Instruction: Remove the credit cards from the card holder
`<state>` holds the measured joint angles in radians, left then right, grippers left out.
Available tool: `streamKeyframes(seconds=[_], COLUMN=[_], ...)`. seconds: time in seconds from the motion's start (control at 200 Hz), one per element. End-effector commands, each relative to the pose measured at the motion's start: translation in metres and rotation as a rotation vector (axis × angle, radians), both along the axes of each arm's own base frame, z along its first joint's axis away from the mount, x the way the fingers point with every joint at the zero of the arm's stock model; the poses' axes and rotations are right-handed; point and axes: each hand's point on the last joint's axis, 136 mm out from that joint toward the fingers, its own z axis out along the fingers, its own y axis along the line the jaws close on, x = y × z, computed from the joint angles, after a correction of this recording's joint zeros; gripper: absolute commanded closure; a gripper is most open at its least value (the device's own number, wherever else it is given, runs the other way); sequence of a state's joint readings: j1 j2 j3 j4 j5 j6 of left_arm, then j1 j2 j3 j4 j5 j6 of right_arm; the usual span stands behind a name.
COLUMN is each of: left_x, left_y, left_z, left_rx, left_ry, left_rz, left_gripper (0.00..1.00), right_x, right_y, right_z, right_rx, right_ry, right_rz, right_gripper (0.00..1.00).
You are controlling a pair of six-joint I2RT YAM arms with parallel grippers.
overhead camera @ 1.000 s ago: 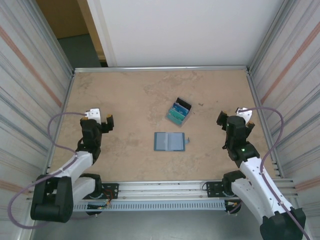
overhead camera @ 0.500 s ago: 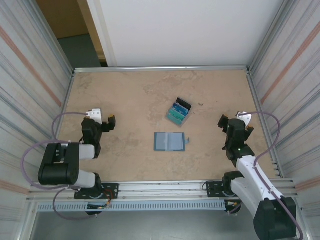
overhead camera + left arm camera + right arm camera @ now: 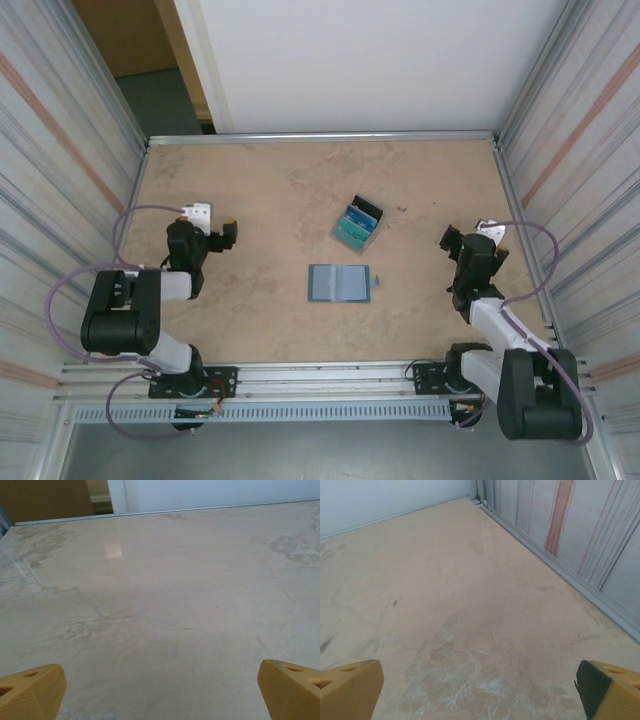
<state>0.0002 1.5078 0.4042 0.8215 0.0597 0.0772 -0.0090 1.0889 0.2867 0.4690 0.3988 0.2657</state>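
Top external: holder (image 3: 339,283) is seen open flat mid surface (image 3: 260,190), long axis left-right, cards (image 3: 357,224) piled just beyond. Left tool (image 3: 217,226) and right tool (image 3: 470,238) are spread wide, empty, either side; right judged slightly nearer the cards.

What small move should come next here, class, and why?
Probably just park the arms: the cards already lie in a pile apart from the open holder, and the left claw and right claw are open and empty.

Left pincer (image 3: 216,229) open; right pincer (image 3: 472,238) open.
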Motion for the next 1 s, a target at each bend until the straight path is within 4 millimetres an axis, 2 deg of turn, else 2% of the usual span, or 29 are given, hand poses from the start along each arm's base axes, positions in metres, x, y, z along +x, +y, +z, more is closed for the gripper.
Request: streamKeyframes(seconds=[0.0, 0.386, 0.611, 0.787, 0.937, 0.992], left_x=[-0.001, -0.001, -0.001, -0.001, -0.001, -0.001], left_y=[-0.003, -0.003, -0.003, -0.003, -0.003, -0.003], left_z=[-0.006, -0.006, -0.006, -0.006, -0.005, -0.006], left_rx=[-0.015, -0.011, -0.012, -0.011, -0.01, -0.01], left_ry=[0.031, 0.03, 0.03, 0.03, 0.027, 0.03], left_rz=[-0.009, -0.009, -0.009, -0.008, -0.007, -0.007], left_gripper=[0.01, 0.01, 0.01, 0.01, 0.01, 0.01], right_x=[0.017, 0.046, 0.055, 0.064, 0.063, 0.066], right_y=[0.002, 0.012, 0.017, 0.031, 0.033, 0.043], right_z=[0.013, -0.014, -0.019, -0.033, -0.032, -0.036], right_rx=[-0.036, -0.046, -0.031, -0.023, -0.023, -0.004], right_ry=[-0.074, -0.069, -0.019, 0.001, -0.027, 0.01], right_rz=[0.037, 0.113, 0.147, 0.243, 0.269, 0.336], right_gripper=[0.01, 0.01, 0.01, 0.01, 0.01, 0.01])
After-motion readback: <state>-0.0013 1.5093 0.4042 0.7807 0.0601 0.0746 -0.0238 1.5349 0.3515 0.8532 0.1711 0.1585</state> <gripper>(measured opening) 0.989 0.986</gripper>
